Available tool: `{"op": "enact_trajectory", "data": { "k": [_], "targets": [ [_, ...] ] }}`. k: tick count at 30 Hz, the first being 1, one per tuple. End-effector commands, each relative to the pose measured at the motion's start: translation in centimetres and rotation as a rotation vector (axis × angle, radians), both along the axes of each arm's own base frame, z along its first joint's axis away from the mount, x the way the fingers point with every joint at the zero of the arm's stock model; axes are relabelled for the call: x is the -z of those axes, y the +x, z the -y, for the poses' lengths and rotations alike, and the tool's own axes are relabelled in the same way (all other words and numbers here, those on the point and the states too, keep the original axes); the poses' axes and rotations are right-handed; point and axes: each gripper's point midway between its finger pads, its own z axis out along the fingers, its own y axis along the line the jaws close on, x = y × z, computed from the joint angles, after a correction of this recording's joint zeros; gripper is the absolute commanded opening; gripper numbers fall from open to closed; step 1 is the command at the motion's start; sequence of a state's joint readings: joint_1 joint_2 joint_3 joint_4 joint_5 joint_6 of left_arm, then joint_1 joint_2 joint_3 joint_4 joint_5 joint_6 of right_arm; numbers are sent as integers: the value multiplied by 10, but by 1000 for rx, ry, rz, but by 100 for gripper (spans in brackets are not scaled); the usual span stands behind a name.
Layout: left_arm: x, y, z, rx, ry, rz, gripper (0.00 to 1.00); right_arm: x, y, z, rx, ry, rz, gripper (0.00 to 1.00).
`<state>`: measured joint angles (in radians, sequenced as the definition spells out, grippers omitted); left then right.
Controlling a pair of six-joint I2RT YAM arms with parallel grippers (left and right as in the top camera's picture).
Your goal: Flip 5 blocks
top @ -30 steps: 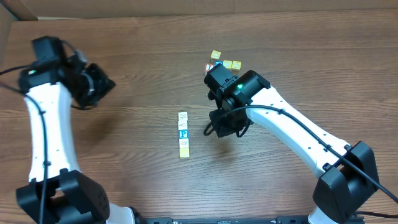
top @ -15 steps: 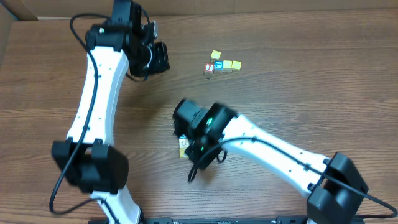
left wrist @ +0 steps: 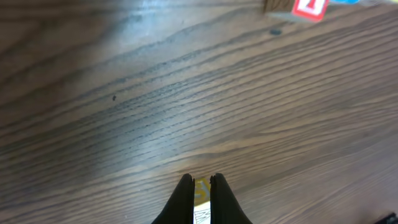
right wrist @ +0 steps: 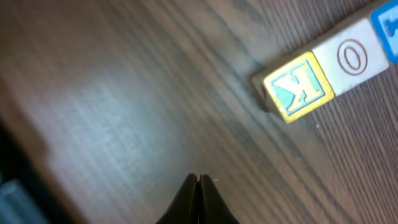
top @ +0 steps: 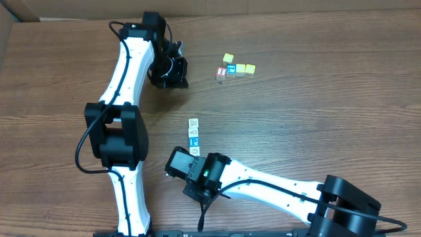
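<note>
A row of blocks lies mid-table: a cream one (top: 193,123) farthest, a blue P block (top: 194,142), then a cream O block (top: 195,151). In the right wrist view the row ends in a yellow K block (right wrist: 298,93) next to the O block (right wrist: 350,57). My right gripper (right wrist: 199,178) is shut and empty, low over bare wood short of the K block. My left gripper (left wrist: 201,180) is shut far back on the table. A sliver of yellow and white shows in its slit, and I cannot tell what it is.
A cluster of small cubes sits at the far middle: a yellow one (top: 227,58), the red-faced cube (top: 222,72), a blue one (top: 231,68) and two yellowish ones (top: 245,68). The red-faced cube (left wrist: 309,7) lies to the right of my left gripper. A cardboard edge (top: 13,20) borders the far left.
My left arm has swung from the far left side to the back middle. My right arm has come from just right of the row down to the near end of the row.
</note>
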<state>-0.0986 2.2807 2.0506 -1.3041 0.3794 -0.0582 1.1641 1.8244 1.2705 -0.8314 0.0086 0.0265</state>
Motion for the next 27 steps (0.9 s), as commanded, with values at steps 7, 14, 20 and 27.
{"op": "enact_trajectory", "data": {
  "k": [7, 14, 20, 27],
  "targets": [
    [29, -29, 26, 281, -58, -42, 4, 11, 18, -3, -78, 35, 103, 4],
    [59, -44, 29, 377, -66, -45, 4, 7, 8, -19, -207, 106, 80, 4],
    [68, -40, 19, 384, -3, -30, 4, 11, 11, -19, -202, 104, 81, 4],
    [70, -40, 14, 390, 35, -35, 4, 30, 21, -15, -175, 83, 69, 4]
  ]
}}
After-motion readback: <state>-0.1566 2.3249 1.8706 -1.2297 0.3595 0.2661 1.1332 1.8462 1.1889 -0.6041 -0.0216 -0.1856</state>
